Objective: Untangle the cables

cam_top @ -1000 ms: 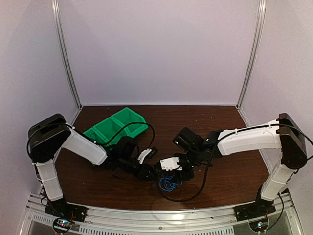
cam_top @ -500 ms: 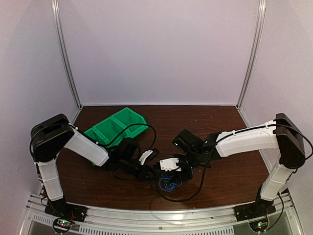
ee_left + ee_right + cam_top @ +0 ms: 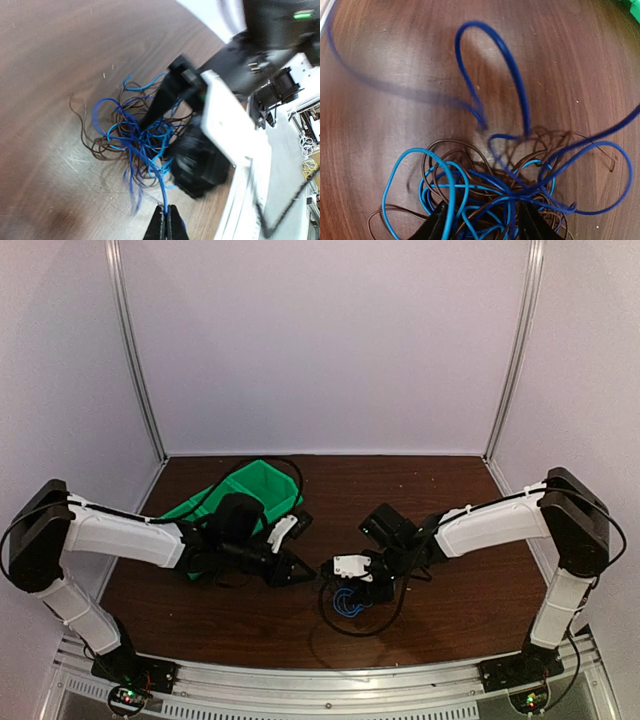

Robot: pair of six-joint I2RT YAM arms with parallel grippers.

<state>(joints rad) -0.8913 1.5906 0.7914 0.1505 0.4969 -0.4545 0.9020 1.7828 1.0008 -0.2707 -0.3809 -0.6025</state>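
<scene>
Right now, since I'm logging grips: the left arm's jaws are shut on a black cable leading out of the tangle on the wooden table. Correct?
Only the colour is wrong. In the left wrist view the left gripper has its jaws shut on a blue cable, not a black one. It does lead out of the tangle on the wooden table.

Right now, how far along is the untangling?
Done: nothing yet. No wire lies apart, and the cables are one blue-and-dark clump. In hand: the left gripper is shut on one blue cable that runs straight out of the clump. The right gripper straddles the clump, jaws apart. Left: pull that strand free, then every other one.
</scene>
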